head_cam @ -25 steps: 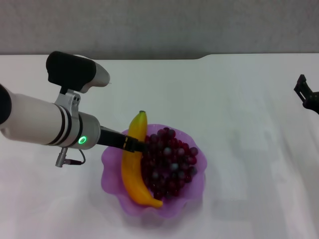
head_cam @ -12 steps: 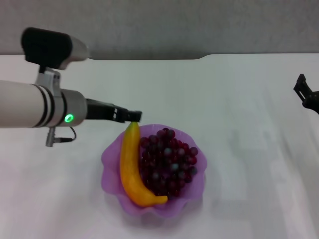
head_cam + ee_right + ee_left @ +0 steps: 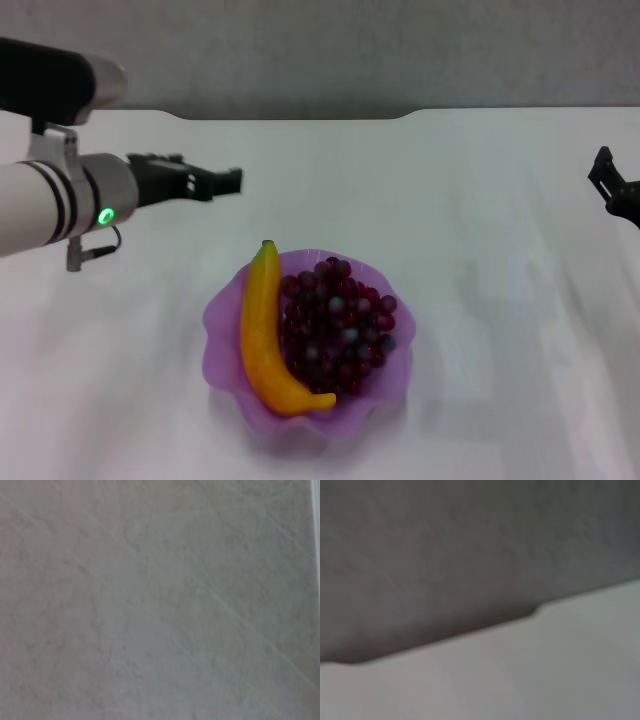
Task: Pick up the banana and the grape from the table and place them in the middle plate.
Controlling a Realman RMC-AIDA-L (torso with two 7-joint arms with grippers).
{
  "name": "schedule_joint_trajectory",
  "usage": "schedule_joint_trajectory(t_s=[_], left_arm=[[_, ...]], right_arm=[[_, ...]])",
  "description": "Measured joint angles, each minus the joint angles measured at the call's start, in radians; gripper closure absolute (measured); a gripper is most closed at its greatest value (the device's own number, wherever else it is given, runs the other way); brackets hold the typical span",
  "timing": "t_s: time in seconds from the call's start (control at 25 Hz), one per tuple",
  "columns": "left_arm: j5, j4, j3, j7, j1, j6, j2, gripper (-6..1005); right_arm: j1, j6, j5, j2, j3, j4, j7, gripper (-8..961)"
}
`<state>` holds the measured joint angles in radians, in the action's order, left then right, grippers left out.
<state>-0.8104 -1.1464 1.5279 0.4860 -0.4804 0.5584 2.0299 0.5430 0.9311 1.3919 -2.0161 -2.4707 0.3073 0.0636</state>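
The white table (image 3: 480, 200) runs broad and plain to its dark notched far edge, and near the middle of its near edge sits the lilac scalloped plate (image 3: 222, 318). In that plate lies the bunch of dark red grapes (image 3: 340, 325), filling the right and centre. The banana (image 3: 262, 330) lies along the plate's left side, touching the grapes, its stem tip poking over the far rim.

The left gripper (image 3: 228, 181) hangs above the table toward the far left corner, well apart from the plate and holding nothing; whether its jaws stand parted or closed I cannot tell from here. The right gripper (image 3: 612, 188) sits at the table's right edge, only partly in sight, and its jaws I cannot make out either.

Both fruits look to be home, so the work seems done. What is left, I judge, is a clean retreat: keep the left arm high and away from the rim, so nothing nudges the banana's overhanging tip.
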Motion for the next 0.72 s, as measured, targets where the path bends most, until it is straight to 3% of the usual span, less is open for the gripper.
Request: schedule_joint_trajectory(t_s=[0.32, 0.72], left_arm=[[-0.001, 0.134, 0.08, 0.007, 0.051, -0.469, 0.002, 103], [0.016, 0.401, 0.123, -0.002, -0.015, -0.812, 0.0, 103]], right_arm=[[0.004, 0.002, -0.001, 0.001, 0.005, 0.006, 0.005, 75], [0.016, 0.006, -0.001, 0.001, 0.006, 0.006, 0.005, 75]])
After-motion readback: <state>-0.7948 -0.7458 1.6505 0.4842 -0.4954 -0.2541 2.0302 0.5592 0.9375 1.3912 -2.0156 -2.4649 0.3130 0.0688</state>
